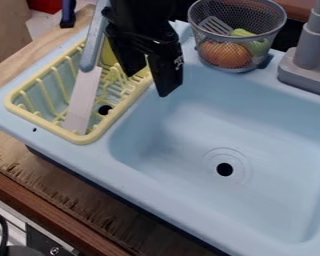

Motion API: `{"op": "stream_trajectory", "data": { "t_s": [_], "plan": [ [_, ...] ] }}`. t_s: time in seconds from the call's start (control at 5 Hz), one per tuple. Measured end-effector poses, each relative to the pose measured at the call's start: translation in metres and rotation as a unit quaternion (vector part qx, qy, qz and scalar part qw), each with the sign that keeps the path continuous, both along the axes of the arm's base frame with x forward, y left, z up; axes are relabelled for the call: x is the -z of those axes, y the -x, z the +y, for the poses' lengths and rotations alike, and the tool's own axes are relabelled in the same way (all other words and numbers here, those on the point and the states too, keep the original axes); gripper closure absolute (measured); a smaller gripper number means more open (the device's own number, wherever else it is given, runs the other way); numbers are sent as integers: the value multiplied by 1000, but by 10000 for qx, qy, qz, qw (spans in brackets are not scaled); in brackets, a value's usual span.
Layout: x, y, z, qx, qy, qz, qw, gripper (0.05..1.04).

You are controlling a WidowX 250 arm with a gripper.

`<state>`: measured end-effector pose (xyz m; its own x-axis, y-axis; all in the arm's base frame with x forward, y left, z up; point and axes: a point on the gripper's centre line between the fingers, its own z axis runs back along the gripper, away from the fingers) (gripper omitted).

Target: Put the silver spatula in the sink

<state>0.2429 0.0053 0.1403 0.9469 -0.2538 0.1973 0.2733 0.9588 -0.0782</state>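
While the black gripper (148, 84) hangs over the inner edge of the dish rack (92, 135), its two fingers stand apart with a gap between them and nothing held there. Just left of it, a long utensil with a flat silver blade (82, 97) and a blue-grey handle (93, 46) leans in the pale yellow rack, blade end down, handle rising toward the top edge of the view. A yellow item (108, 54) sits in the rack between that utensil and the gripper.

To the upper right of the gripper, a round wire-mesh basket (239, 37) holds a grey slotted spatula (215, 26), an orange-brown round item (225, 54) and something green (255, 44). Which of the two utensils is the silver spatula cannot be told for certain; neither is in the sink basin.

Below and to the right of the gripper is the light blue sink (269, 200), with a dark round drain (225, 169). Farther right stands a grey faucet (309, 57). A wooden table (76, 192) runs beneath the sink unit.
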Motion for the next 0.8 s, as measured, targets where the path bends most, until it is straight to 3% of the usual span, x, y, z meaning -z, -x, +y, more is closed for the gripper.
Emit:
{"op": "stream_trajectory", "data": {
  "t_s": [0.2, 0.4, 0.6, 0.8],
  "plan": [
    [4, 3, -1, -89, 55, 106, 9999, 85],
    [1, 4, -5, -875, 299, 313, 9952, 85],
    [-14, -5, -5, -2059, 432, 236, 9773, 85],
    [-28, -12, -6, -2702, 610, 78, 9608, 85]
  ]
}}
